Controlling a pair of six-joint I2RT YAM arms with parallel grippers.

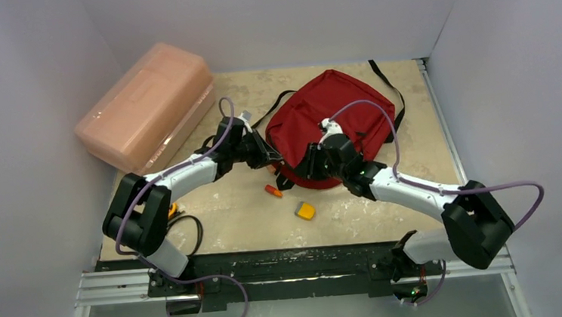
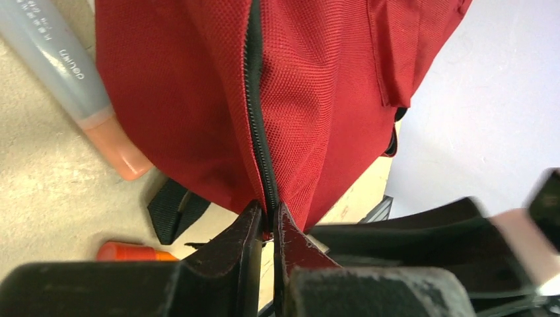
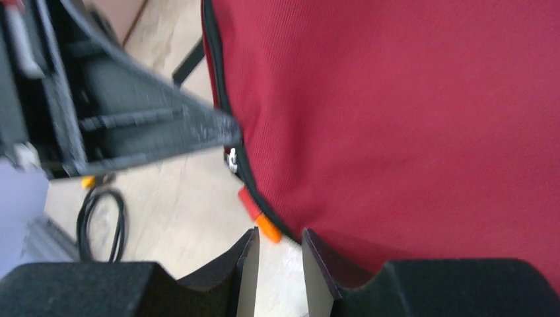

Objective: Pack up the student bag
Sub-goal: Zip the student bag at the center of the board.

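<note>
The student bag [image 1: 335, 116], dark red with black straps, lies flat at the table's middle back. My left gripper [image 1: 272, 158] is at the bag's near left edge. In the left wrist view its fingertips [image 2: 267, 216] are shut on the bag's black zipper seam [image 2: 257, 125]. My right gripper [image 1: 310, 164] hovers low at the bag's near edge. It [image 3: 280, 238] stands open with nothing between its fingers, the red fabric [image 3: 396, 119] just right of them. An orange marker [image 3: 261, 221] lies on the open table by the bag's edge, just ahead of those fingers.
A pink translucent box [image 1: 145, 105] stands at the back left. A small yellow-orange item [image 1: 305, 210] lies on the table in front of the bag. A grey tube with a peach end [image 2: 76, 79] rests against the bag's left side. A black cable [image 1: 189, 234] coils by the left base.
</note>
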